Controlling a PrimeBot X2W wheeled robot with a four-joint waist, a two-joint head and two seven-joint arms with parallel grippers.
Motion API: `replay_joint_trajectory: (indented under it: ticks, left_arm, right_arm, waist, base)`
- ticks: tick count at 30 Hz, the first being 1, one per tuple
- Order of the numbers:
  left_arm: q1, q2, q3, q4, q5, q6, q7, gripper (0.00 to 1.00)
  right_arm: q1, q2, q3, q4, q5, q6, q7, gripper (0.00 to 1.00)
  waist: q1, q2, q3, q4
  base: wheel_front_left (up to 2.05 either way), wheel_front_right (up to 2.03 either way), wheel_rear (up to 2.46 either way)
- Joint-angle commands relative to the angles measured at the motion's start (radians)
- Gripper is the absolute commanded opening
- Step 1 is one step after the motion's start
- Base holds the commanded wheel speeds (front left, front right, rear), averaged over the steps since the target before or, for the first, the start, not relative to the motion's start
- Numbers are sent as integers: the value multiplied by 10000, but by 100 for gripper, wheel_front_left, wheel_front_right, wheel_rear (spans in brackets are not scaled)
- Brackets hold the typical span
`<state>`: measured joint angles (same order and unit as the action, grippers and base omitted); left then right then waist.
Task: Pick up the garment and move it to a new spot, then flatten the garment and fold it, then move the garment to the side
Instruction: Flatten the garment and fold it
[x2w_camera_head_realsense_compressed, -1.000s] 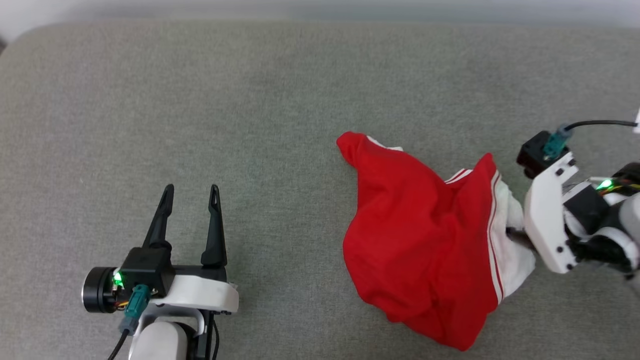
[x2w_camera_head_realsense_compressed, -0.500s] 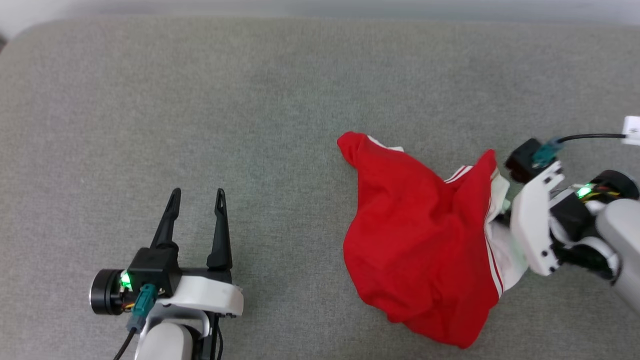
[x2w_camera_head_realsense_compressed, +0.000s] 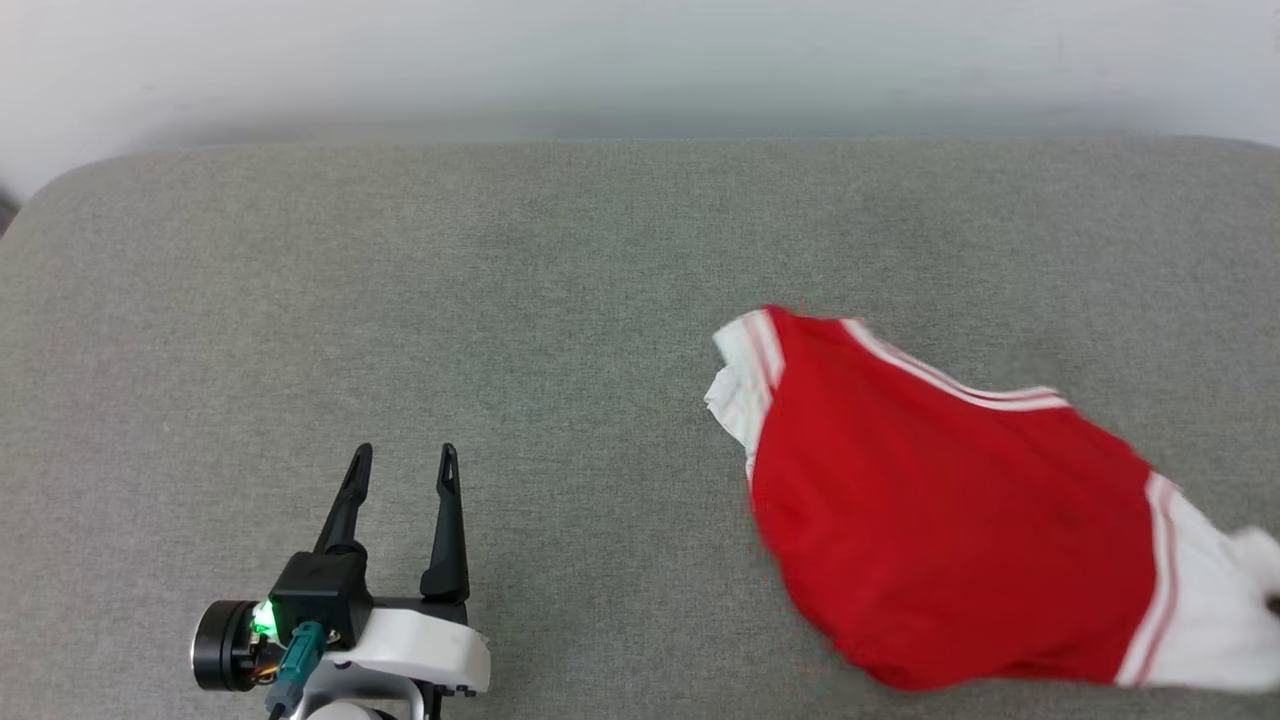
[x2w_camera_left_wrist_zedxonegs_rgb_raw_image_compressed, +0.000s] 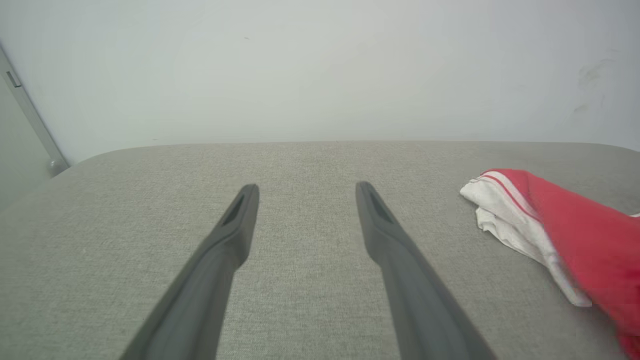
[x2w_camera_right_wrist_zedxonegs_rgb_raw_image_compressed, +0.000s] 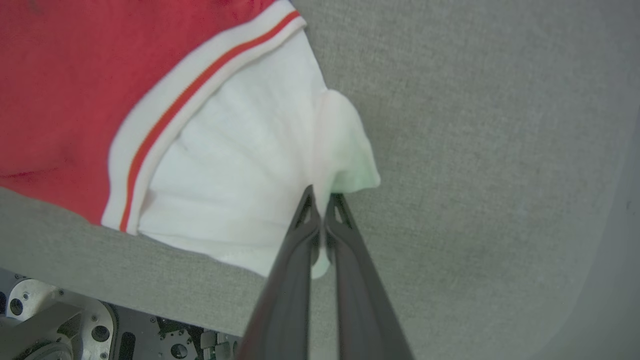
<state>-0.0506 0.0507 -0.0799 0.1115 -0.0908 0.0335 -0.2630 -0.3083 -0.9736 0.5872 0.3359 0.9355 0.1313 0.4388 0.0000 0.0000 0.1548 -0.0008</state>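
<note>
Head view, supplemented by both wrist views. Nearest to us, by the near edge of the grey cushion (x2w_camera_head_realsense_compressed: 520, 250) and toward its left side, we find the left gripper (x2w_camera_head_realsense_compressed: 405, 452). Its two dark fingers are spread wide with nothing between them, and the left wrist view shows bare grey fabric in the gap.

At the near right, the right wrist view shows the right gripper (x2w_camera_right_wrist_zedxonegs_rgb_raw_image_compressed: 323, 194) with its fingers pressed together on a bunched fold of the white sleeve (x2w_camera_right_wrist_zedxonegs_rgb_raw_image_compressed: 235, 165), the cloth pinched just below the fingertips. Below the cushion's near edge in that view we note pale metal robot parts (x2w_camera_right_wrist_zedxonegs_rgb_raw_image_compressed: 50, 325) with round holes.

From the pinched sleeve the garment (x2w_camera_head_realsense_compressed: 950, 540) stretches across the right part of the cushion, from its near right edge toward the middle. We see a plain red face, with red-white striped trim (x2w_camera_head_realsense_compressed: 950, 385) along its far border and at the sleeve seam. The outline is slightly blurred, and we cannot tell how much of the cloth rests on the cushion. Its second sleeve (x2w_camera_head_realsense_compressed: 738, 385), white and crumpled, marks the end closest to the cushion's centre.

Farthest from us lie the cushion's far edge with its rounded corners and, behind it, a pale wall (x2w_camera_head_realsense_compressed: 640, 60).
</note>
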Motion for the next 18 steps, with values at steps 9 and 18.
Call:
replay_joint_trajectory:
  ticks: [9, 18]
  left_arm:
    - [-34, -6, -6, 123, 102, -108, -26, 100]
    - [91, -6, 164, 106, 234, -152, -26, 100]
  right_arm:
    - [1306, 973, -1150, 1174, -663, -10, -660, 100]
    - [462, 1434, -3207, 204, -2902, -10, -2719, 100]
  waist:
    - [0, 0, -71, -26]
    - [0, 0, -370, -160]
  base:
    - [0, 0, 0]
    - [0, 0, 0]
